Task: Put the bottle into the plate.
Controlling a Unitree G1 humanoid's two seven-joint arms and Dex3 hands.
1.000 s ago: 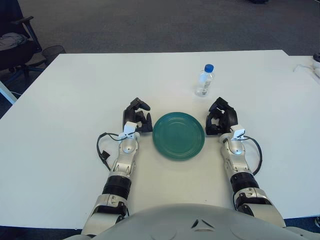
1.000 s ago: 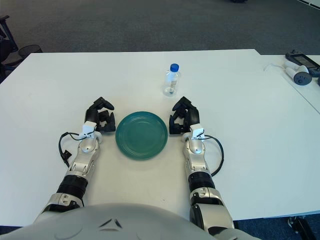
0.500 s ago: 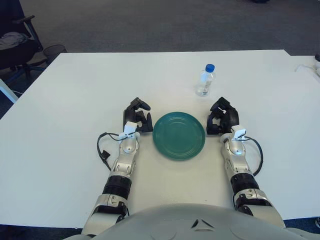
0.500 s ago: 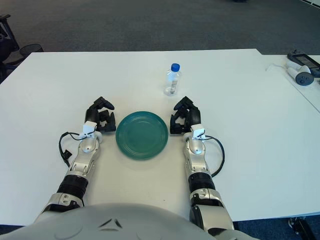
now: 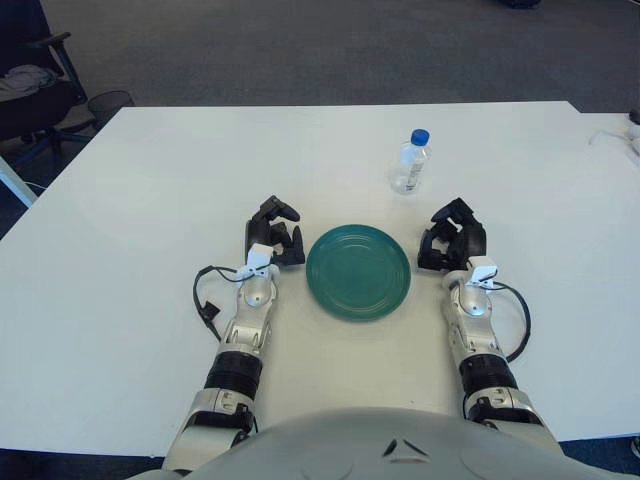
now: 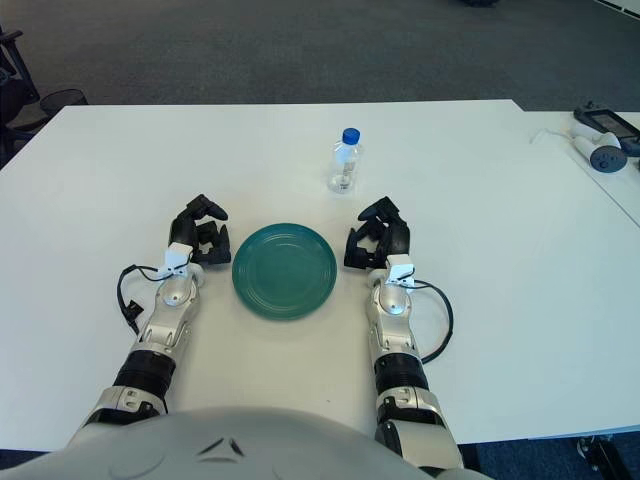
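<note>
A small clear bottle (image 5: 411, 162) with a blue cap stands upright on the white table (image 5: 140, 200), beyond the plate and to its right. The round green plate (image 5: 358, 271) lies flat between my two hands with nothing on it. My right hand (image 5: 453, 236) shows just right of the plate, fingers curled and holding nothing, a short way nearer than the bottle. My left hand (image 5: 274, 233) shows at the plate's left edge, fingers curled and holding nothing.
Office chairs (image 5: 35, 90) stand past the table's far left corner. White devices with a cable (image 6: 598, 140) lie on a neighbouring table at the far right. Dark carpet lies beyond the table's far edge.
My right hand has shifted a little to the right, away from the plate. The left hand, bottle and plate have not moved.
</note>
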